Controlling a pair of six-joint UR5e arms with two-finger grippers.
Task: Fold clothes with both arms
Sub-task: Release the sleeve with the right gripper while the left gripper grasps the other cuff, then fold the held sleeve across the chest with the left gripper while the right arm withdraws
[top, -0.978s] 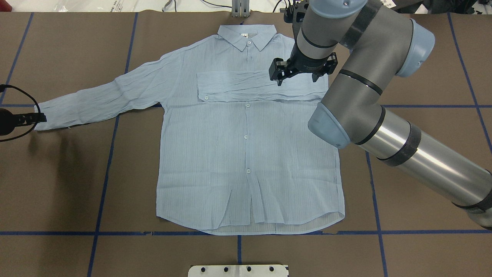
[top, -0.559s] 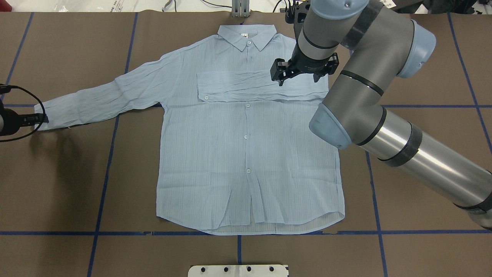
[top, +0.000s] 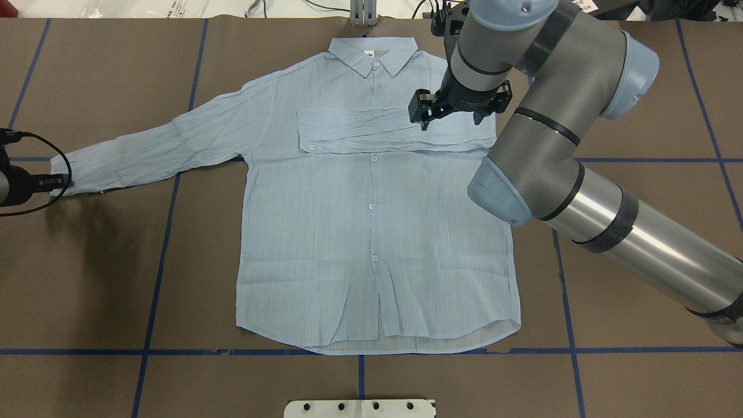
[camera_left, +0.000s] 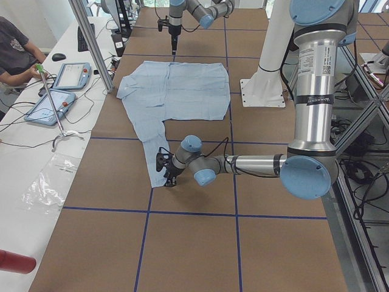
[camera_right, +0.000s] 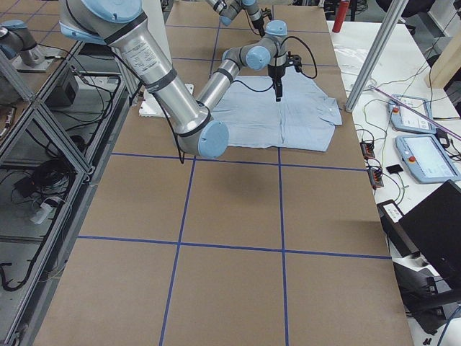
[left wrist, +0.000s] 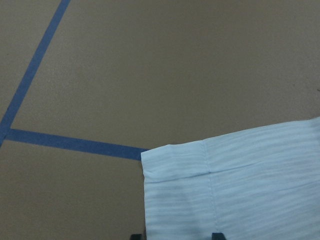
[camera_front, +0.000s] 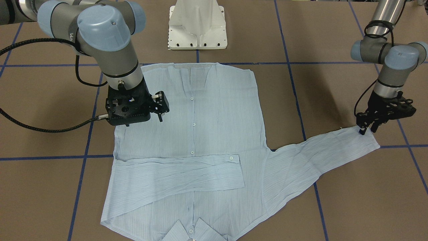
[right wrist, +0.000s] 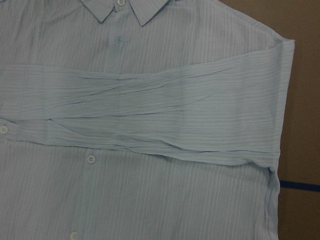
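My left gripper (camera_front: 366, 130) points down, jaws parted astride the shirt (top: 371, 232) cuff (left wrist: 175, 167); my right gripper (top: 450, 121) hovers empty, spread, with the folded sleeve (top: 365, 130) beneath it.

The light-blue shirt (top: 325, 232) has fine stripes and white buttons (top: 374, 258); the brown table (top: 87, 278) bears dark-blue tape lines (top: 87, 352).

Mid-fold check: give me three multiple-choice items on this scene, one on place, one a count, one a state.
1. Where is the left gripper? A collar B outstretched sleeve's cuff C hem
2. How many sleeves lie folded across the shirt's chest? A one B two C none
3. Right gripper: A shut on hem B shut on a button C open above the shirt
B: its jaws straddle the cuff. A: one sleeve crosses the chest, the other lies outstretched. C: its jaws stand apart, holding nothing.
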